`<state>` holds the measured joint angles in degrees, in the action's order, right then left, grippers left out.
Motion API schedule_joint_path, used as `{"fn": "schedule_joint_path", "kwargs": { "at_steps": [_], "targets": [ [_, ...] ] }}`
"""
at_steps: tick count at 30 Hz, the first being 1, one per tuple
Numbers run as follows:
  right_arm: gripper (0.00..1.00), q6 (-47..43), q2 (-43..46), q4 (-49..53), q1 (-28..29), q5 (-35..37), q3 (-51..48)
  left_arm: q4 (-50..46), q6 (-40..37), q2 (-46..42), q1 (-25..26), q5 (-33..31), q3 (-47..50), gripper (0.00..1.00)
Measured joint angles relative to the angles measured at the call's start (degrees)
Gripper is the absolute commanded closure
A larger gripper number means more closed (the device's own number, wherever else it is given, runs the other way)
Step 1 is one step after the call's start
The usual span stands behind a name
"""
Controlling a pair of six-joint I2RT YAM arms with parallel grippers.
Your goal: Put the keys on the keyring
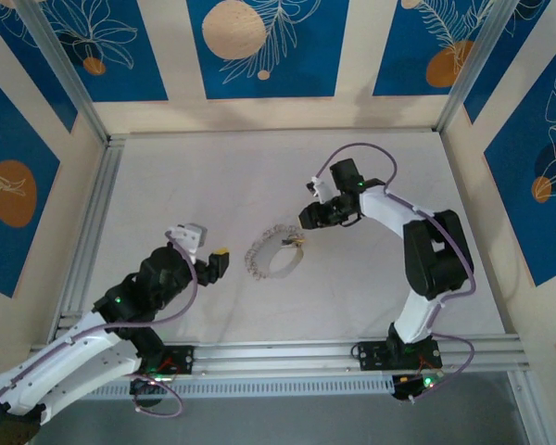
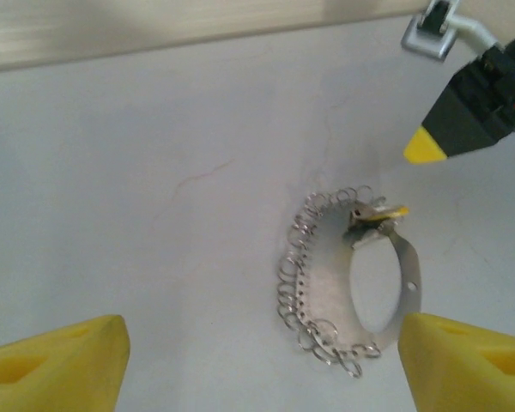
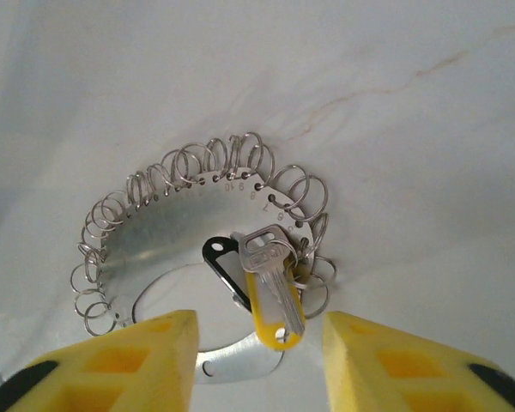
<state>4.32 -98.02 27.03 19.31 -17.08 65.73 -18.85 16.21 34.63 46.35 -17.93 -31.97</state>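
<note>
Starting at the near edge of the table [image 1: 185, 176]: the left gripper [image 1: 213, 264] sits toward the near left corner, pointed at the middle. Its yellow fingers [image 2: 60, 360] are spread really wide with nothing between them, just bare tabletop. From its wrist camera, the left gripper [image 2: 262, 343] looks straight at the loop, and its right fingertip lines up just beside the loop's rim. I can't tell if it's touching.

Next out is the keyring [image 1: 273, 252], lying flat pretty much in the middle of the table. Up close the keyring [image 3: 197, 223] is a thin silvery band bent into an oval, with a row of little split rings [image 3: 167, 176] hooked through numbered holes along one side.

The keys [image 3: 275, 287] rest on the end of the loop facing the far right corner. There's a silver one lying on top of a yellow-headed one, with a black clip [image 3: 223, 266] right next to them. Whether they're actually threaded on, I honestly can't tell.

Just past that is the right gripper [image 1: 310, 218], tilted down at the keys [image 2: 373, 215]. In its wrist view, the right gripper [image 3: 259, 322] has its fingers [image 3: 403, 360] parted on either side of the keys, not gripping anything.
</note>
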Motion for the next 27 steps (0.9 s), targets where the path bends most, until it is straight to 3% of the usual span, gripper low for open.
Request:
{"fn": "schedule_joint_path", "kwargs": {
  "at_steps": [3,5,9,13,19,22,27],
  "targets": [
    [0.37,0.81,8.9,-3.26,0.63,1.6,-5.07,-4.31,0.85,2.21,-0.02,2.03,-3.02,0.05],
    [0.01,1.77,16.17,-7.78,1.2,3.17,-10.14,-6.69,1.6,3.61,-0.02,2.95,-4.42,0.0],
    [0.01,2.99,29.92,-16.81,1.99,8.72,-22.27,-8.85,1.99,5.6,-0.02,2.91,-4.55,0.0],
    [0.01,3.65,40.83,-22.03,0.9,17.84,-32.02,-6.71,1.6,5.46,-0.44,-2.43,-3.21,0.0],
    [0.01,5.18,50.56,-33.73,-8.98,28.17,-44.44,2.91,-0.98,5.88,-7.41,-13.27,0.28,0.0],
    [0.01,4.17,48.78,-42.03,-11.41,30.93,-50.66,9.97,-4.42,9.01,-11.61,-16.33,2.64,0.0],
    [0.01,2.01,33.86,-53.33,-14.16,30.75,-51.45,22.45,-9.44,15.61,-15.67,-21.77,8.15,0.0]
  ]
}}
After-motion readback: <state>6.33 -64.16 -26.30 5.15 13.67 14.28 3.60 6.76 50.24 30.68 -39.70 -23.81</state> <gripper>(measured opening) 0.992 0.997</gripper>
